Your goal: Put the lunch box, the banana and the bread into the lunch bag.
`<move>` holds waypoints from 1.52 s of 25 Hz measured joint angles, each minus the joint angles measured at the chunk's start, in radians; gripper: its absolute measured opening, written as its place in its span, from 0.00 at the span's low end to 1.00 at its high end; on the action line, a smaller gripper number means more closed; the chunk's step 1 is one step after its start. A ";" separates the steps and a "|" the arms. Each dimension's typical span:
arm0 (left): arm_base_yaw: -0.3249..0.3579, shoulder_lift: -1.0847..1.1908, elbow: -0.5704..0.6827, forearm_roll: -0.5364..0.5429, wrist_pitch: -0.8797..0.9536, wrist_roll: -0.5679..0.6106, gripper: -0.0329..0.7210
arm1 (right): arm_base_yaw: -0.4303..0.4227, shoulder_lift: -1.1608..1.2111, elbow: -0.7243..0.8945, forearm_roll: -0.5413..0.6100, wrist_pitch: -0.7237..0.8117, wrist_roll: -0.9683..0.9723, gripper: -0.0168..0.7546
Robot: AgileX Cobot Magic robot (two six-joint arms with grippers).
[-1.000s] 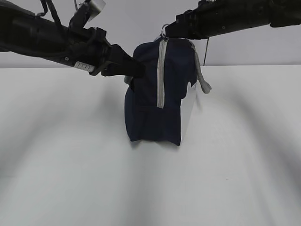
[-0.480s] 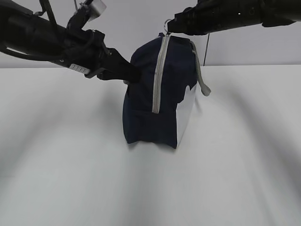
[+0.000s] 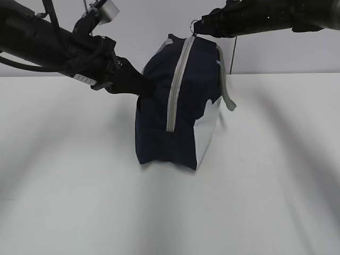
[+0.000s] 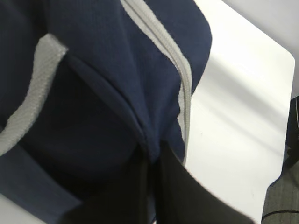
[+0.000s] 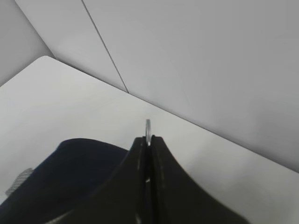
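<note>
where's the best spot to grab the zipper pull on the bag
The metal ring at the top end of the zipper. It stands up edge-on above the bag, so come from the side with jaws closing on its flat faces, as the right gripper does.

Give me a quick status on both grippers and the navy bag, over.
Left gripper shut on navy-blue fabric lunch bag, pinching its side. Right gripper shut on metal ring pull. Grey zipper being pulled shut. Nothing in the way.

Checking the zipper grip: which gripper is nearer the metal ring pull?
Right. The right gripper is shut on the ring pull atop the bag; the left gripper pinches its side fabric.
</note>
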 joint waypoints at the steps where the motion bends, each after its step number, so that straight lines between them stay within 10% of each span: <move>1: 0.000 -0.003 0.000 0.007 0.001 0.000 0.05 | 0.000 0.010 -0.014 0.000 0.000 0.000 0.00; 31: 0.017 -0.014 -0.001 0.108 0.024 -0.012 0.06 | -0.025 0.257 -0.351 0.018 -0.170 0.034 0.00; 38: 0.091 -0.058 -0.064 0.122 0.055 -0.154 0.54 | -0.025 0.257 -0.367 -0.005 -0.205 0.082 0.00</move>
